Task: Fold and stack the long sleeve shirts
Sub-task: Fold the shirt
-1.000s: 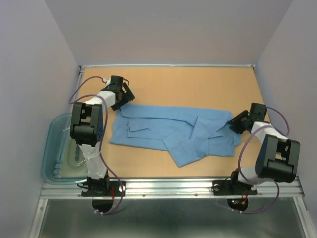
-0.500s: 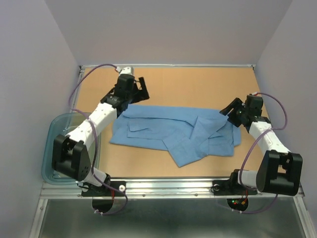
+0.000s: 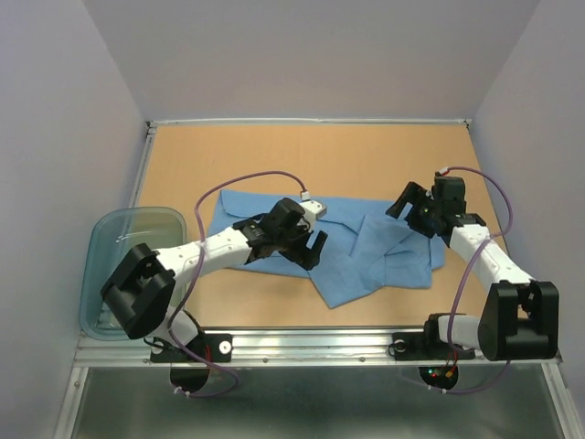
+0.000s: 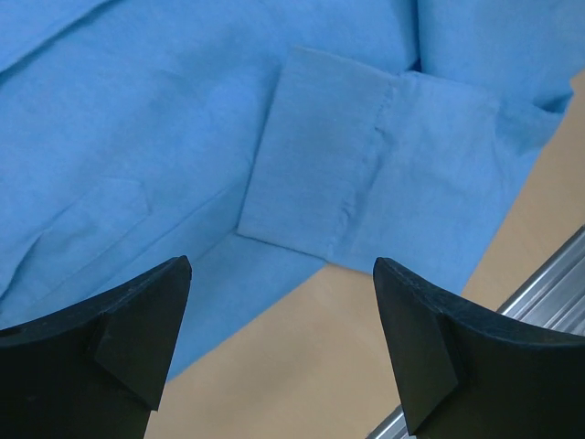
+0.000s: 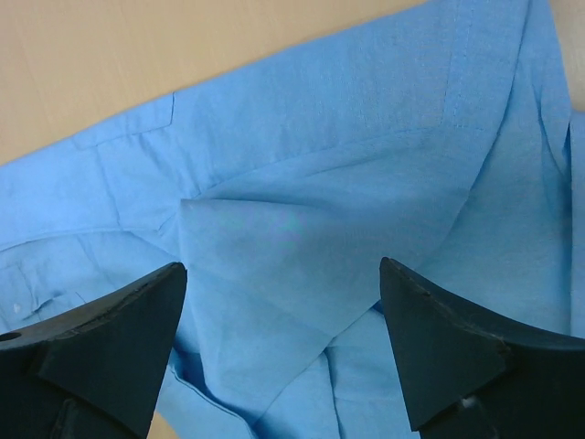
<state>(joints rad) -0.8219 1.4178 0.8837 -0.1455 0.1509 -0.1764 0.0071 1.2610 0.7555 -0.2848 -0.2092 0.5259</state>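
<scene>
Mid-fold, btwn grabs, I'd say. Shirt lies spread on the table, rumpled, one sleeve thrown across; nothing stacked yet. L gripper hangs over it, jaws wide, nothing held. The cuff sits just ahead of its tips, w/ bare table under them. R gripper is also wide open and empty, w/ creased cloth right below and ahead. Next, prob: L drops onto the cuff edge and pinches it; R takes a hem so the fold goes over evenly.

Bluish tub left of table
</scene>
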